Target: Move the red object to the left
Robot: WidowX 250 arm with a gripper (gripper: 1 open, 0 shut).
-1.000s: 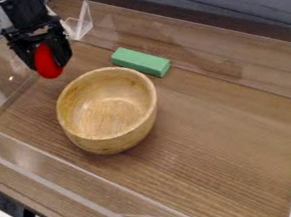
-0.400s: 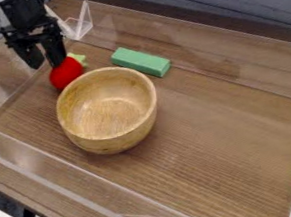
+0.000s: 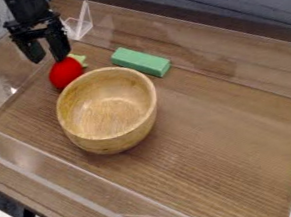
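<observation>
1. Single camera view, looking down at an angle on a brown wooden surface ringed by clear plastic walls.
2. A black pincer hangs at the upper left, pointing steeply down. Its jaws stand wide apart and hold nothing.
3. The red object, a small strawberry-like toy with a pale stem end, lies on the surface just below and slightly right of the pincer tips, apart from them.
4. A round wooden bowl sits below and to the right of the pincer; the toy is right beside its upper left rim, and whether they touch cannot be told.
5. A flat green block lies to the right of the pincer, near the toy but separate.
6. Judgement: the toy looks set down at the left side, so the step in hand is to pull clear. Doing it well means lifting straight up with jaws kept wide, so no fingertip clips the toy and rolls it toward the bowl.
</observation>
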